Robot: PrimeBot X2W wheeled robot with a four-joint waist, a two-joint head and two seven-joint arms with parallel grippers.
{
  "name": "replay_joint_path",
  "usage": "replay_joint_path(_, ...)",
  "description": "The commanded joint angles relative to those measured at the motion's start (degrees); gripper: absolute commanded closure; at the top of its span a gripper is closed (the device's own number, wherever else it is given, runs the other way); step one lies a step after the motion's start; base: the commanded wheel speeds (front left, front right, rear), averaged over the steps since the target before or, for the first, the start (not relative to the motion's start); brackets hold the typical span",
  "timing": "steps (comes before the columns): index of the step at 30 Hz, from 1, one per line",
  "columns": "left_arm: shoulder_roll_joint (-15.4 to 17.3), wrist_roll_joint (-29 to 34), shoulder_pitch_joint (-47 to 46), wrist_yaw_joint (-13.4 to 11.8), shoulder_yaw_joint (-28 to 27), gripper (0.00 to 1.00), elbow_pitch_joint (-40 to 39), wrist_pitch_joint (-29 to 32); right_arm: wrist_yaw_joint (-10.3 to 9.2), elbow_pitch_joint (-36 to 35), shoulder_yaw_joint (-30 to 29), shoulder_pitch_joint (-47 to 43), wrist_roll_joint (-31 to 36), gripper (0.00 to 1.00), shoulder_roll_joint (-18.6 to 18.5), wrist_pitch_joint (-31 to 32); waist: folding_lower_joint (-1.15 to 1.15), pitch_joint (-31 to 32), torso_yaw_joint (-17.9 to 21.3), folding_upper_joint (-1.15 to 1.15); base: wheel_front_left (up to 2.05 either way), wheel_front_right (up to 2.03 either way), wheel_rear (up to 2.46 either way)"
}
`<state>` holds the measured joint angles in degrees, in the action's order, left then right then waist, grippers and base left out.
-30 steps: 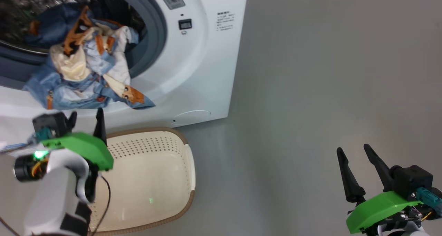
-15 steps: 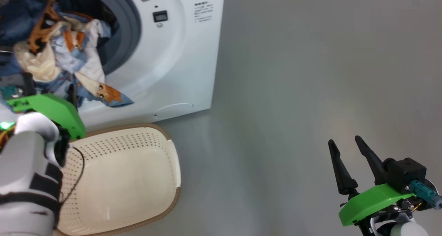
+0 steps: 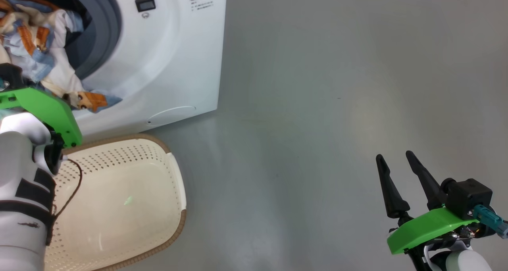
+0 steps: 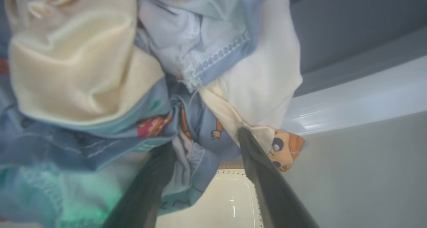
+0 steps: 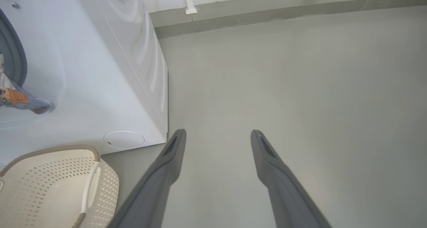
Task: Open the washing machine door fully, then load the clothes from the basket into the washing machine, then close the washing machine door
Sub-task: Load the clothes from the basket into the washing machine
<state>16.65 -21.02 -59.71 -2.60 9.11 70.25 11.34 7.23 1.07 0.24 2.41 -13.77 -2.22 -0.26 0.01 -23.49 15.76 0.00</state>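
One washing machine (image 3: 174, 56) and one basket (image 3: 119, 207) sit further left in the head view than a second ago, because the camera has turned. The single bundle of clothes (image 3: 51, 64) spills from the drum mouth, above the basket. Of two grippers, the left gripper (image 4: 205, 139) has moved from beside the basket into the clothes, fingers spread wide around a hanging fold, while the right gripper (image 3: 393, 155) stays wide open over the floor (image 3: 317, 104), holding nothing.
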Motion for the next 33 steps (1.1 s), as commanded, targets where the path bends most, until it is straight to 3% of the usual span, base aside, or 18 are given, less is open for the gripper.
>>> replay_joint_path(1, 2.73, 0.09, -1.61, -0.41, -0.66, 0.73, -0.85, 0.03, 0.25, -0.97, 1.37, 1.08, -0.53, 0.00, -0.66, -0.71, -0.01, -0.17, 0.12, 0.00, 0.00, 0.00, 0.00)
replay_joint_path(2, 2.79, 0.23, -1.81, -0.50, -0.43, 1.00, -0.67, 0.08, 0.25, -0.79, 1.38, 1.19, -0.58, 0.00, -0.66, -0.84, -0.01, -0.16, 0.09, 0.00, 0.00, 0.00, 0.00)
replay_joint_path(8, 2.65, 0.41, -3.05, -0.34, 0.40, 1.00, -0.32, -0.70, 0.25, -0.02, 1.27, 1.92, -0.99, 0.00, -0.66, -1.36, -0.01, 0.00, -0.77, 0.00, 0.00, 0.00, 0.00)
replay_joint_path(20, 0.64, -0.05, -7.53, 3.14, 2.17, 1.00, -1.29, 0.25, 0.25, 0.72, 1.17, 2.44, -1.75, 0.00, -0.66, -1.45, -0.01, 0.71, -5.02, 0.00, 0.00, 0.00, 0.00)
replay_joint_path(28, 3.61, 0.70, -10.49, 2.83, 2.83, 1.00, -3.15, -2.16, 0.25, 1.01, 3.13, 3.59, -2.62, 0.00, -0.66, -1.96, -0.01, -0.58, -3.70, 0.00, 0.00, 0.00, 0.00)
replay_joint_path(33, 7.03, 1.54, -11.50, 2.43, 3.12, 1.00, -4.66, -6.81, 0.25, 1.27, 3.53, 4.04, -3.43, 0.00, -0.66, -2.91, -0.01, -2.97, -0.92, 0.00, 0.00, 0.00, 0.00)
